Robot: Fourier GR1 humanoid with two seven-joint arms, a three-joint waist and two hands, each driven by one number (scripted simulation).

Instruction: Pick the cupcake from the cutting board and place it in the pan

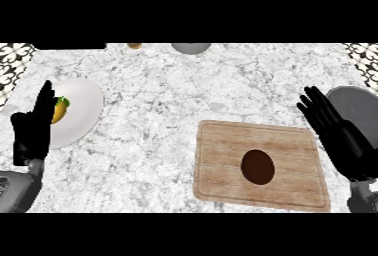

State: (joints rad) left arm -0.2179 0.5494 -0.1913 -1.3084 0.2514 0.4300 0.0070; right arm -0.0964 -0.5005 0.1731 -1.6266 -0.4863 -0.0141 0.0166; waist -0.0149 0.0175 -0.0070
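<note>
The wooden cutting board (262, 167) was seen nearest the lower edge of the head view, laid flat on the marbled grey-white counter (162, 100), right of centre. The cupcake (258, 166) was found on it as a dark brown oval, set at about the board's middle and well inside every edge, with nothing touching it.

The right hand (341, 142) was held up at the view's right side, just beside the board's right edge, its fingers straight and pointed up and to the left, with nothing grasped. Behind that hand the pan (358, 102) was shown as a dark grey rounded shape, partly covered by the fingers and cut off by the view's right edge; whether the hand touched it could not be told.

The left hand (33, 132) was seen resting at the far left, fingers straight and pointed upward, also holding nothing. It overlapped the left rim of a white plate (81, 112), on which a yellow piece of food with a green tip (59, 110) was lying, partly hidden by the fingers.

At the counter's far edge, a grey rounded object (192, 48) and a small brownish one (134, 45) were partly visible, too cropped to be identified
</note>
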